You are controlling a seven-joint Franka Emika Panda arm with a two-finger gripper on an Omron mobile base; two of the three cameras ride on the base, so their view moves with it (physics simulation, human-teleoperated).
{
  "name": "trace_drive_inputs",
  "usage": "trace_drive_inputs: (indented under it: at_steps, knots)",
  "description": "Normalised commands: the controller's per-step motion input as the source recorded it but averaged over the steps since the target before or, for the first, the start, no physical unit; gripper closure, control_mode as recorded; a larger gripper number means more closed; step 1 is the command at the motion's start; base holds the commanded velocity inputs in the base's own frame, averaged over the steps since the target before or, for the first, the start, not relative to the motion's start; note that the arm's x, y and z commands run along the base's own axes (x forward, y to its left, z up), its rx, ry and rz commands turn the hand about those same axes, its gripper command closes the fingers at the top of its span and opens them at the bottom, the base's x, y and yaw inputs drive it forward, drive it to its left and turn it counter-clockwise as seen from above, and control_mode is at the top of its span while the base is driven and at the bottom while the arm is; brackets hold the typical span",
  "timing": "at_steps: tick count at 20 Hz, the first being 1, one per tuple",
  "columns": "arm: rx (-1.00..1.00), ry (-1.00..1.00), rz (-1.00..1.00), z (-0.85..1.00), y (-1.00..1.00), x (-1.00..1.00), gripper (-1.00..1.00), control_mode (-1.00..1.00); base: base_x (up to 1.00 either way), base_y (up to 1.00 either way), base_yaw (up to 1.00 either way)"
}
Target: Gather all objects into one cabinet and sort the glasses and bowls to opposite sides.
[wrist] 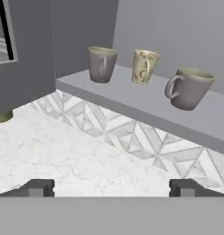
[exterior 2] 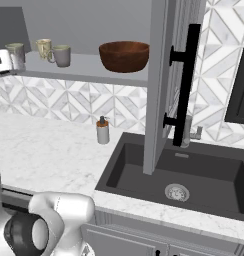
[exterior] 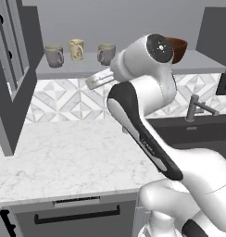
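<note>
On the grey shelf of the open cabinet [exterior: 78, 70] stand three glasses in a row: a grey mug [exterior: 53, 56], a cream mug [exterior: 76, 48] and another grey mug [exterior: 106, 53]. The dark brown bowl [exterior 2: 124, 55] sits apart at the shelf's right end, half hidden behind the arm in the left base view. My gripper [wrist: 114, 189] is open and holds nothing. It hangs in front of the shelf, facing the grey mug [wrist: 102, 64], the cream mug [wrist: 144, 66] and the nearest grey mug [wrist: 189, 88]. The hand [exterior: 99, 79] sits nearest the right grey mug.
The cabinet's doors stand open, one at left [exterior: 13, 74] and one at right [exterior 2: 161, 85] with a long black handle [exterior 2: 187, 85]. A marble counter [exterior: 64, 157] lies below. A soap pump bottle [exterior 2: 102, 131], a dark sink [exterior 2: 144, 170] and a faucet [exterior: 197, 106] are to the right.
</note>
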Motion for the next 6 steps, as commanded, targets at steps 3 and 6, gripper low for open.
trace_drive_inputs:
  at_steps: [3,6]
  knots:
    - [0.00,-0.18,-0.03,0.00,-0.72,-1.00,-1.00,-1.00,0.00,0.00,0.00]
    - [0.04,-0.13,-0.08,0.08,-0.60,-1.00,-1.00,-1.00,0.00,0.00,0.00]
